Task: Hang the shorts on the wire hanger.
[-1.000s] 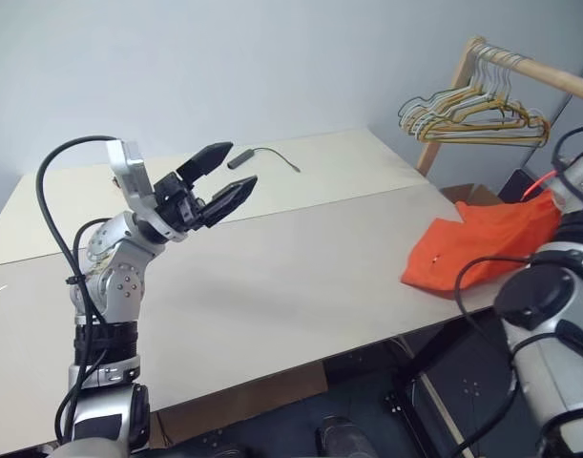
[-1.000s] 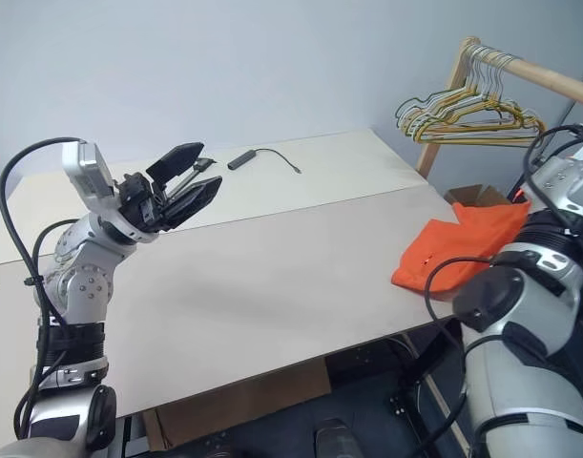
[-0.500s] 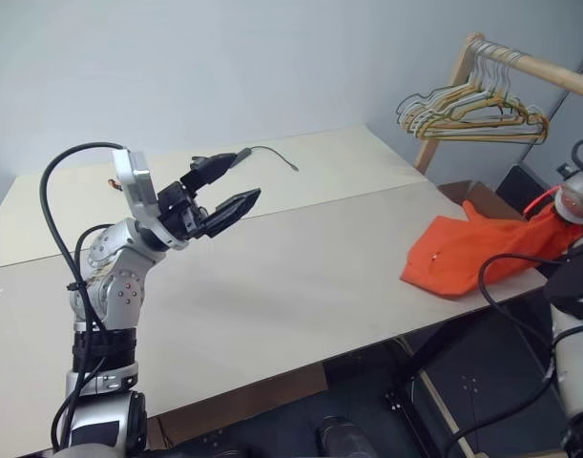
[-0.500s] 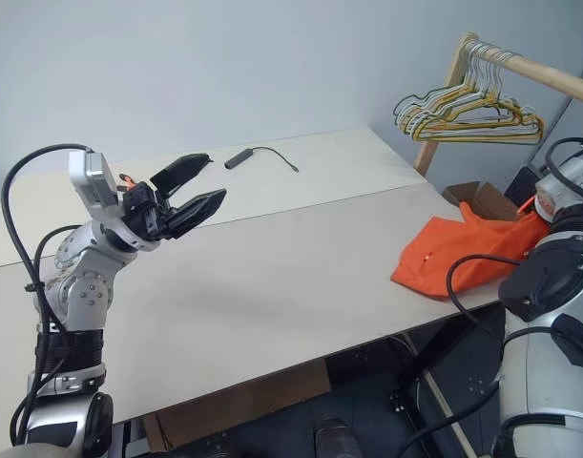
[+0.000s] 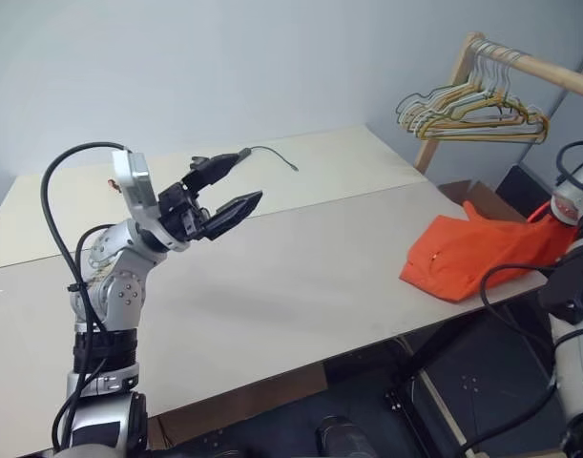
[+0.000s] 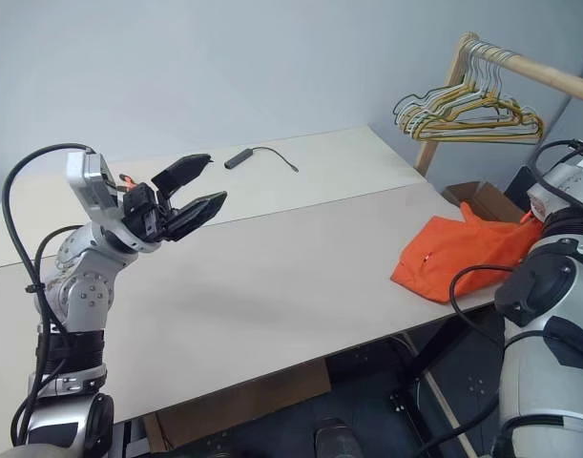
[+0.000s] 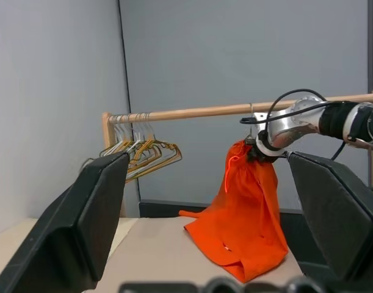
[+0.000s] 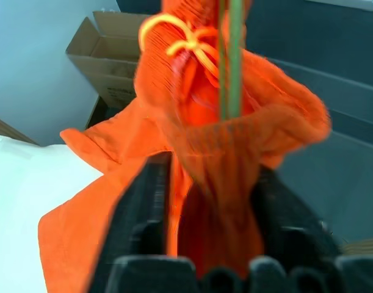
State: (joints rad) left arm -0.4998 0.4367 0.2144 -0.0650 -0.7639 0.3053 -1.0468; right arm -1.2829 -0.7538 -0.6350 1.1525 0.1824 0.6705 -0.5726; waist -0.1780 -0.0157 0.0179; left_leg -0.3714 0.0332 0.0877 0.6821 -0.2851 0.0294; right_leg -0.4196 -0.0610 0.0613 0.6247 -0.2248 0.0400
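Note:
The bright orange shorts [image 5: 468, 256] lie partly on the table's right edge, and their top rises to the wooden rail, seen as the shorts [image 7: 247, 226] in the left wrist view. Up there the gathered waistband hangs on the thin olive wire hanger [image 8: 229, 61]. My right gripper [image 8: 212, 174] is at that bunched top, its fingers [image 8: 151, 201] apart with orange cloth between them. The left wrist view shows that right gripper [image 7: 259, 146] under the rail. My left gripper [image 5: 236, 179] is open and holds nothing, raised over the left of the table, far from the shorts.
A cluster of pale hangers [image 5: 472, 110] hangs on the wooden rail [image 5: 544, 72] at the back right. A cardboard box [image 5: 474, 196] sits on the floor below it. A small dark device with a cable [image 5: 262, 153] lies on the far part of the table [image 5: 301, 277].
My right arm has swung out to the right, uncovering more of the shorts on the table edge. The left arm has kept its place.

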